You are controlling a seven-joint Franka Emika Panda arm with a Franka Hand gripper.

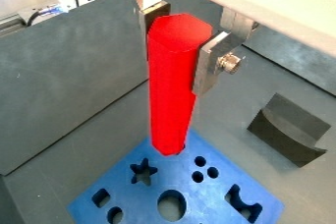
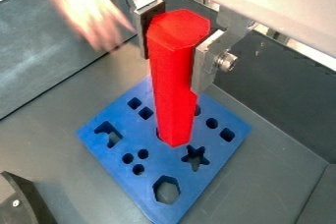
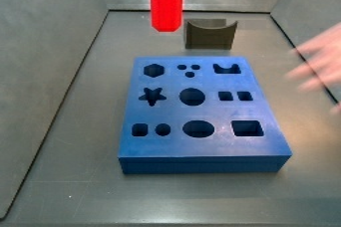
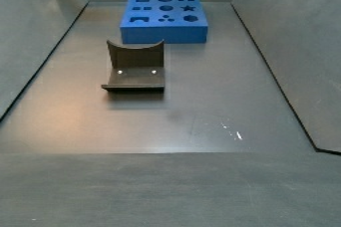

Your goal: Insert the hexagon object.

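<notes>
My gripper (image 1: 179, 51) is shut on the hexagon object (image 1: 171, 90), a long bright red rod that hangs upright between the silver fingers (image 1: 214, 61). It is seen the same way in a wrist view (image 2: 174, 81). In a side view the rod (image 3: 166, 0) hangs well above the floor, over the far side of the blue block (image 3: 200, 149); the gripper itself is cut off above. The block has several shaped holes, with a hexagon hole (image 3: 156, 70) at its far left corner. In both wrist views the rod's lower end is in line with the block (image 2: 125, 130).
A dark olive curved piece (image 3: 209, 34) stands behind the block near the back wall and also shows in a side view (image 4: 135, 67) and a wrist view (image 1: 292, 128). Grey walls close in the floor. A pale blur (image 3: 313, 62) shows at the right.
</notes>
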